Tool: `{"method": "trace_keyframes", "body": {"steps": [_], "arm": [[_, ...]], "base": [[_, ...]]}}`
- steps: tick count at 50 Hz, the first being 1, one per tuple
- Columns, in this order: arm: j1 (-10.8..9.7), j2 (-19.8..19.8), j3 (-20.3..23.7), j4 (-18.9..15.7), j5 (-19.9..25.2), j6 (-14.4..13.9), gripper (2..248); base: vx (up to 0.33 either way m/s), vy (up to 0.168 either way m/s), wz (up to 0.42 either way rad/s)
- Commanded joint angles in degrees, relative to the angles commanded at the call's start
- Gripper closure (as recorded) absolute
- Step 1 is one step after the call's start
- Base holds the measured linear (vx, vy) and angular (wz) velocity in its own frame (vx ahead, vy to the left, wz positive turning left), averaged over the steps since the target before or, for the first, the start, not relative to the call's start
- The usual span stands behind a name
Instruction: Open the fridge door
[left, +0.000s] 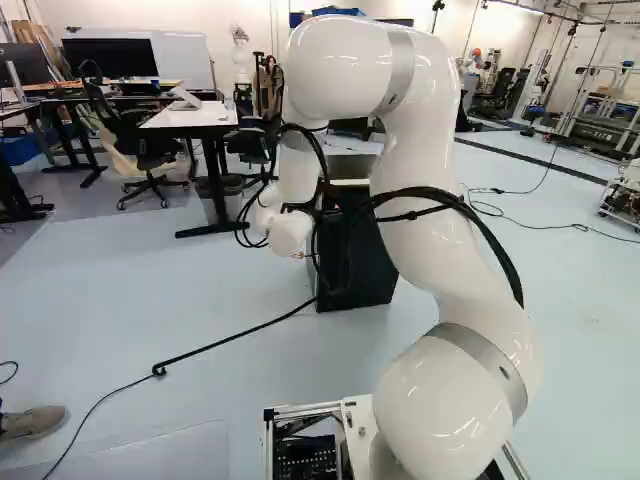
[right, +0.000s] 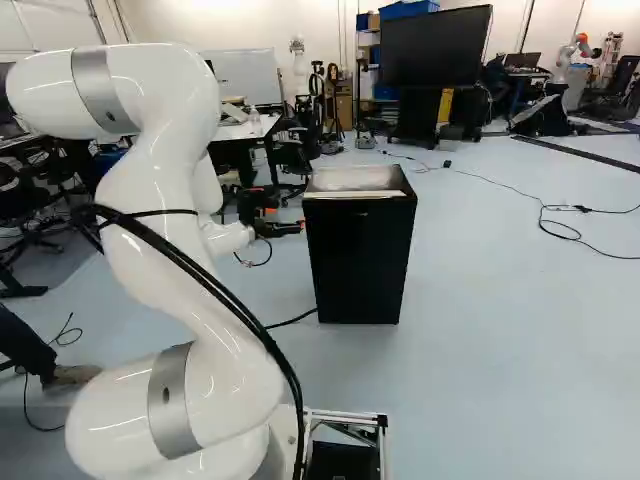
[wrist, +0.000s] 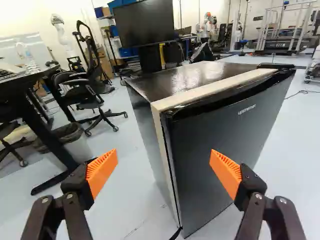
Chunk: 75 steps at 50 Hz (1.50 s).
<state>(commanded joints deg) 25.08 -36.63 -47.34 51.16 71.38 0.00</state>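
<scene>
The end effector (wrist: 164, 152) is held open, its orange-padded fingers (wrist: 101, 172) wide apart and clamped on nothing. The fridge (wrist: 185, 82) is located ahead, untouched, with its door (wrist: 225, 130) apparently closed. If the approach is made off-line, the door's face may be struck by one finger and the fridge pushed away. Purchase on the near edge (wrist: 174, 160) may be lost, since little gap is offered there.
</scene>
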Motion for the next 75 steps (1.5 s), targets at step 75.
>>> {"method": "trace_keyframes", "body": {"steps": [75], "arm": [[-4.1,-9.3,-11.1,6.0,3.9,0.0,3]], "base": [[0.0,0.0,0.0]]}}
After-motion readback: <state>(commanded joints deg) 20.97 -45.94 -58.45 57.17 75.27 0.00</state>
